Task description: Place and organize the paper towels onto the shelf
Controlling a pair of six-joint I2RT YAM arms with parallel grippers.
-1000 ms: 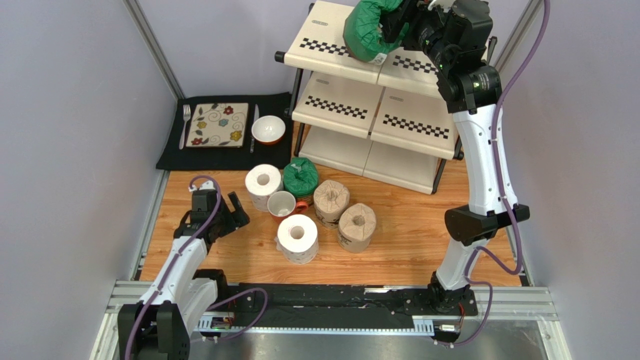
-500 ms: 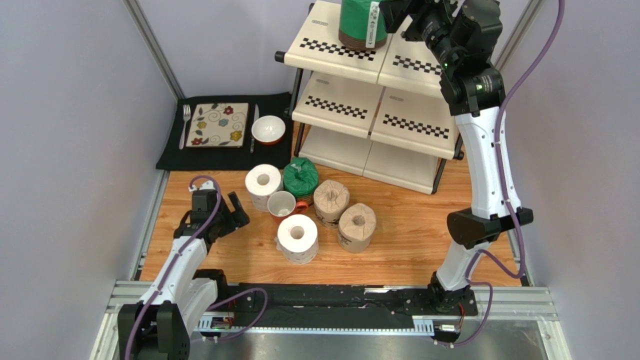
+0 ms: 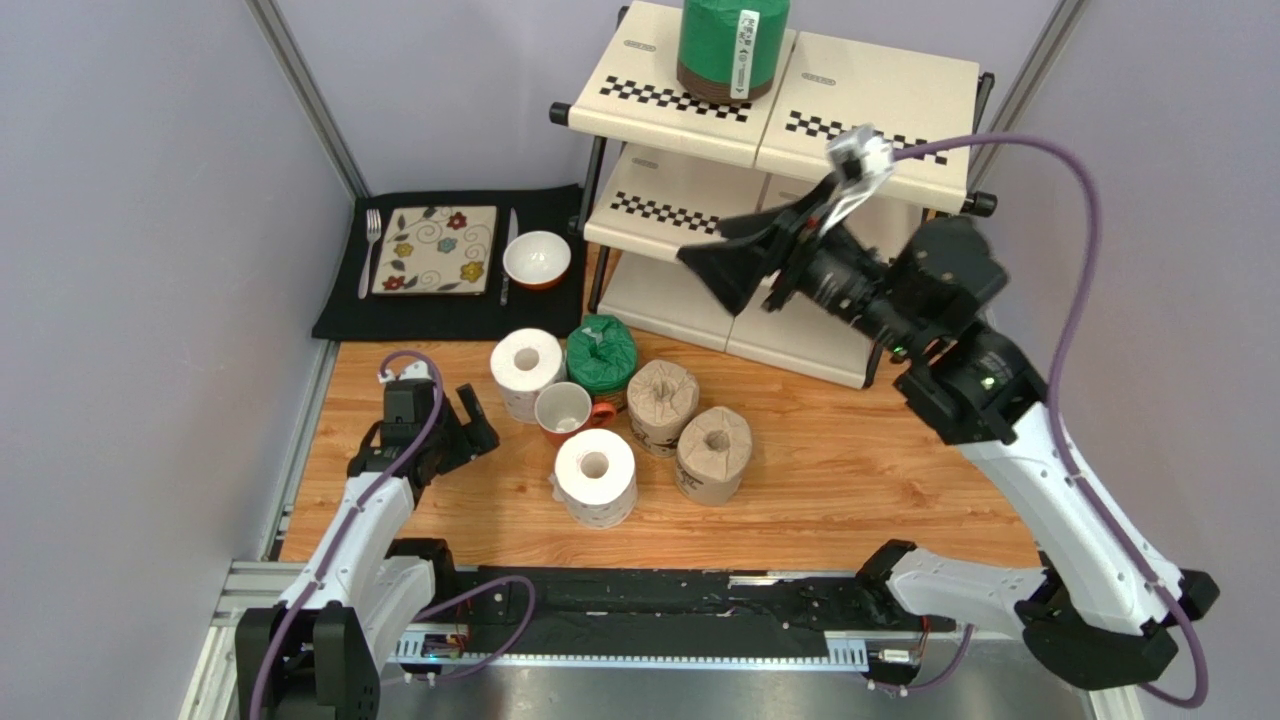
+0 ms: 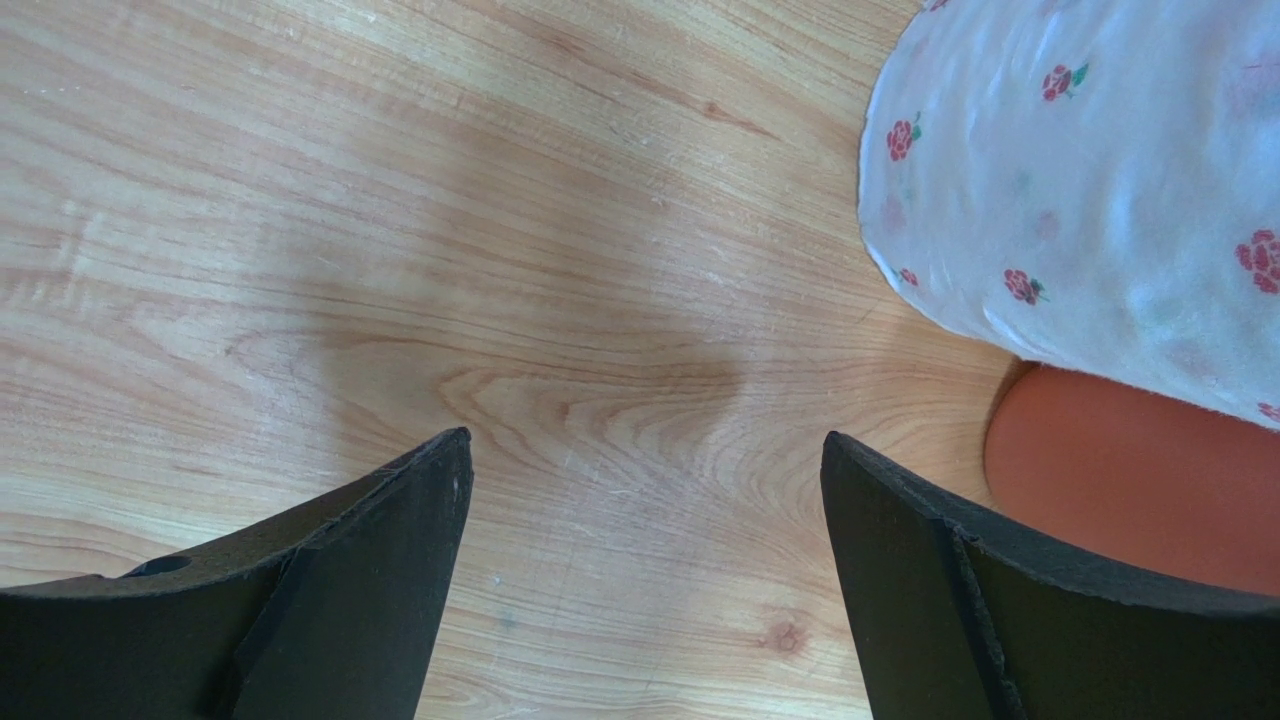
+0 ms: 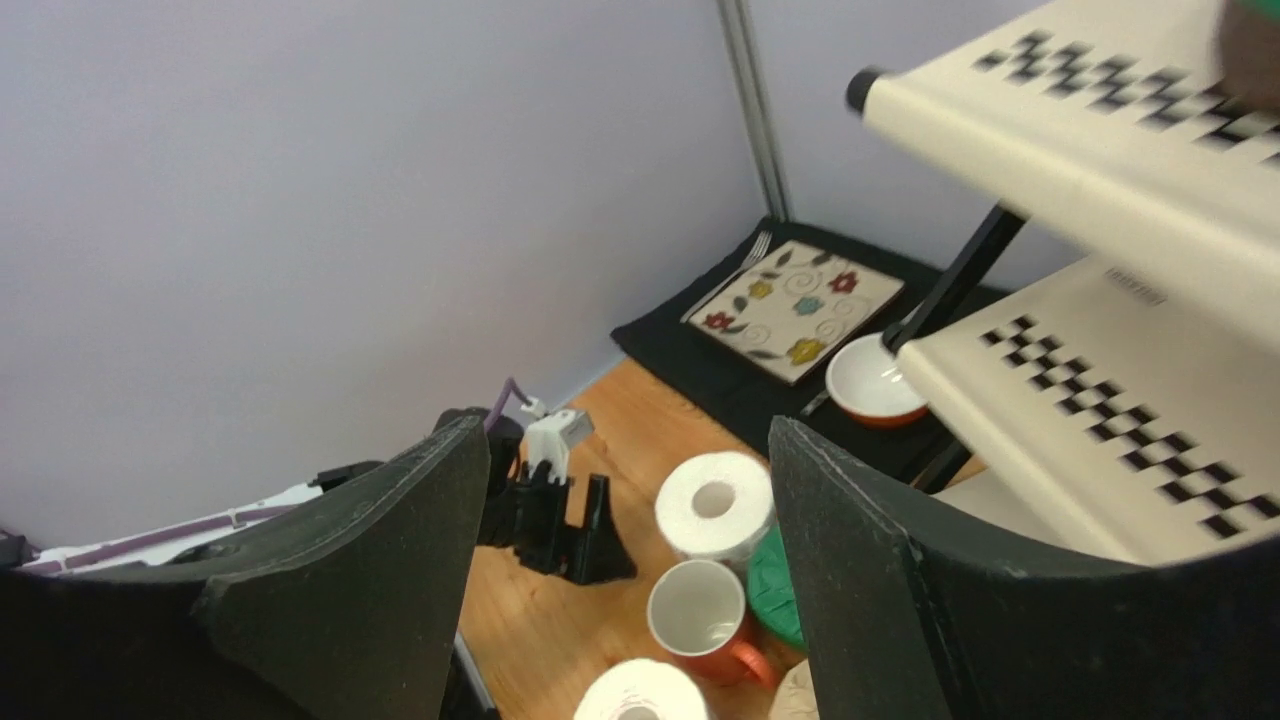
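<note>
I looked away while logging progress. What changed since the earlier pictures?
The right gripper set the green-wrapped roll upright on the top tier of the shelf, let go, and pulled back from it, open and empty. The left gripper, open, and the five tabletop rolls stayed put.

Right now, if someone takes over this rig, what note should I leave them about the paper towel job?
Left gripper: open, empty, low over the table near the mug.
Right gripper: open, empty, in the air in front of the shelf.
Done: one green roll upright on the shelf's top tier.
Left: five on the table around the mug: second green roll, two white rolls, two tan rolls.
</note>
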